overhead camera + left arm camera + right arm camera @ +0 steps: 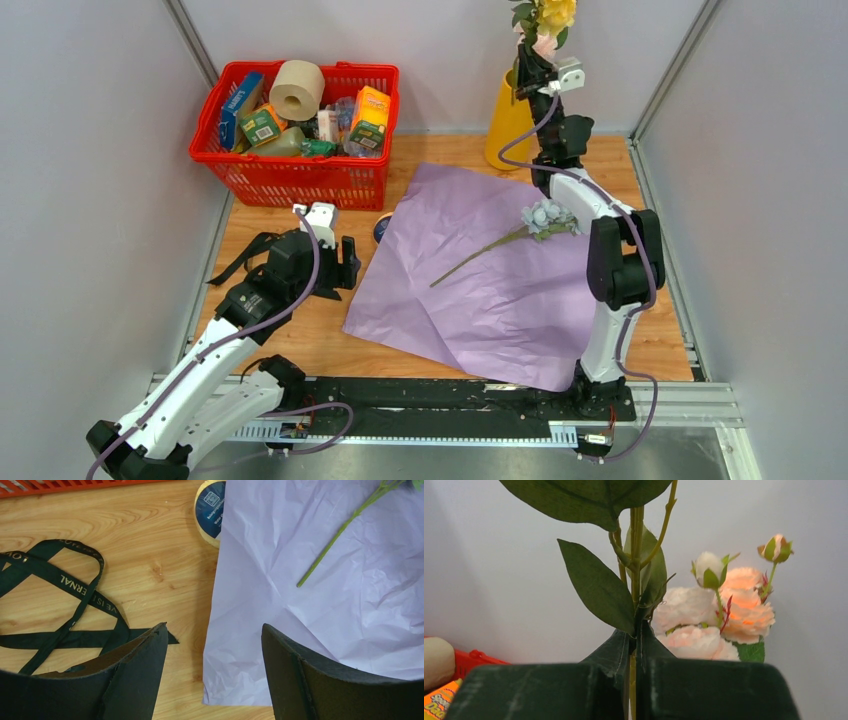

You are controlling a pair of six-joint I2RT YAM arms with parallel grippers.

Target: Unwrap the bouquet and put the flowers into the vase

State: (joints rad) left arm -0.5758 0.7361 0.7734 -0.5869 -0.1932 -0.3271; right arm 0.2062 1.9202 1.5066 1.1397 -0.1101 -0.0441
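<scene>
**Right jaws hold a yellow flower over the vase; one blue flower lies on the paper**

The lilac paper [480, 300] lies spread flat on the worktop [300, 335]. The vase [507, 125] stands just past the paper's far edge. Above the vase, the right jaws are pressed together on a green stem [636, 555] that rises upright to a yellow bloom [556, 14]. The arm hides the stem's lower end and the vase mouth. Pink blooms [704, 615] show close behind the jaws; what holds them cannot be told.

A pale blue flower [548, 217] lies on the paper's right half, its stem [335, 537] slanting toward the middle of the sheet.

The left jaws are spread wide and hold nothing, hanging low over the paper's left edge. The black ribbon [65, 580] lies loose left of the paper. A tape roll [209, 510] sits at the paper's far-left edge, partly under it. A red basket [290, 175] of groceries stands beyond the paper's far-left corner.
</scene>
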